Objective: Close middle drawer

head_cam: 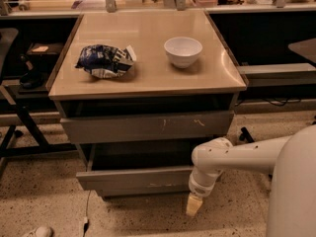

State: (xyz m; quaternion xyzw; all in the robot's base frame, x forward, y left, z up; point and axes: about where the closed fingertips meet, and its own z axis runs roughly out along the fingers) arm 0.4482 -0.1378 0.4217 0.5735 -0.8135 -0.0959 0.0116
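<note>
The middle drawer [133, 178] is a wide, shallow grey drawer with a plain front. It stands pulled out toward me, below the taller front with pale scratch marks [148, 126], and its dark inside shows. My white arm [232, 157] reaches in from the right. My gripper [194, 205] points down, with its pale tip just below and in front of the right end of the middle drawer's front. The third front is mostly hidden under the open drawer.
On the beige cabinet top [148, 78] lie a crumpled blue and white bag [104, 61] and a white bowl [182, 51]. A dark chair and its frame [15, 107] stand at the left. Speckled floor [39, 191] lies in front. Cluttered counters run behind.
</note>
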